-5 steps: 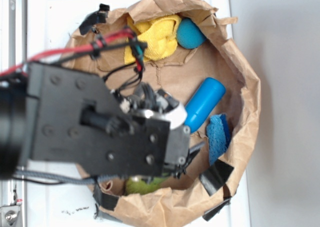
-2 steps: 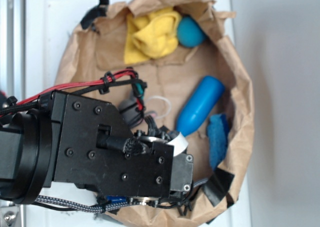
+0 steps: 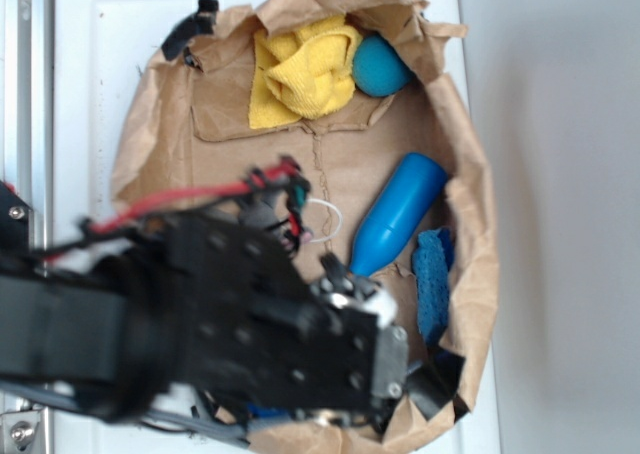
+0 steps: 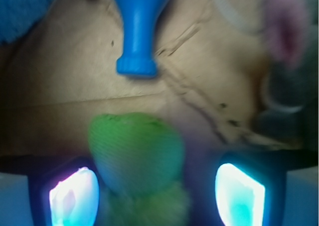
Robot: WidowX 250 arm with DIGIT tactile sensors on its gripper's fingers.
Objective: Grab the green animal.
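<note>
The green animal [image 4: 135, 154] shows in the wrist view as a smooth light-green rounded part with fuzzy yellow-green body below it. It lies between my two glowing fingertips [image 4: 72, 196], nearer the left one. My gripper [image 4: 157, 196] is open around it, with a gap on the right side. In the exterior view the arm [image 3: 250, 324] covers the bag's near end and hides the green animal. A grey plush with a pink ear [image 4: 286, 27] is at the upper right of the wrist view.
A crumpled brown paper bag [image 3: 470, 164] holds everything. Inside are a blue bottle [image 3: 398, 214], a blue sponge [image 3: 435, 274], a yellow cloth [image 3: 305, 69], a teal ball [image 3: 378, 69] and a white ring [image 3: 322, 219].
The arm has moved down toward the bag's near end and lower into it, now covering the spot where the green animal showed a second ago.
</note>
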